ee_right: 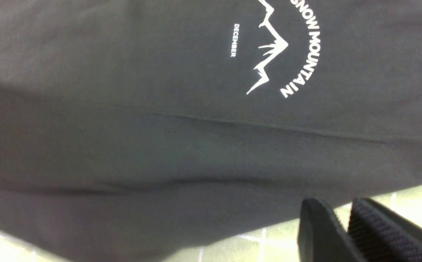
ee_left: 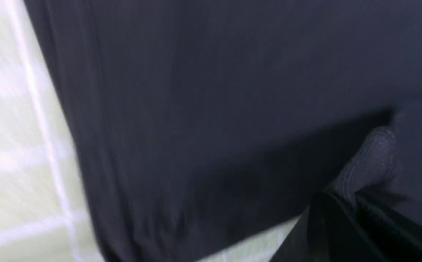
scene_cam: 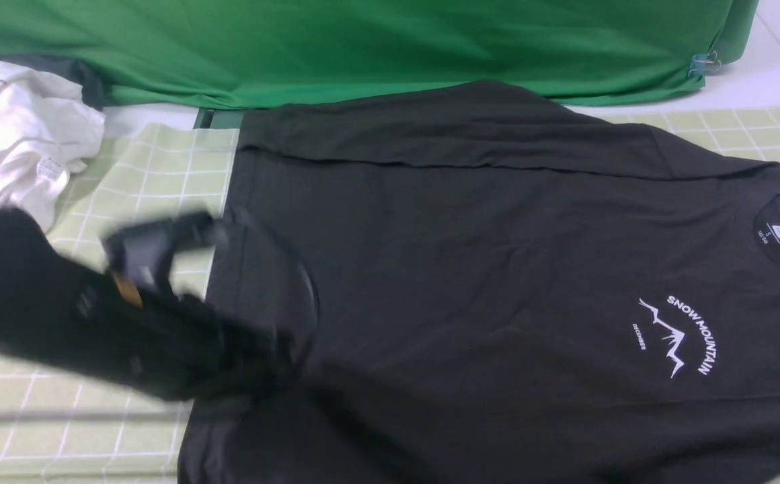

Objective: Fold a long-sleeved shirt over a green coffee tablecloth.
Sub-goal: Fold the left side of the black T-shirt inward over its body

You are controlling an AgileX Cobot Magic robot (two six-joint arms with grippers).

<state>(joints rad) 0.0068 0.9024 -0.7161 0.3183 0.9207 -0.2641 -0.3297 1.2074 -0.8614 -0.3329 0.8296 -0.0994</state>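
1. The long-sleeved shirt lies flat on the green coffee tablecloth with its long axis crosswise, hem to the robot's left and collar to its right.
2. The left gripper is clamped on fabric at the hem end.
3. The right gripper, jaws barely parted and empty, hovers just beside the shirt's near edge.

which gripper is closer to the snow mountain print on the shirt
Right. The right gripper sits at the edge of the shirt beside the print; the left gripper is far off at the hem end.
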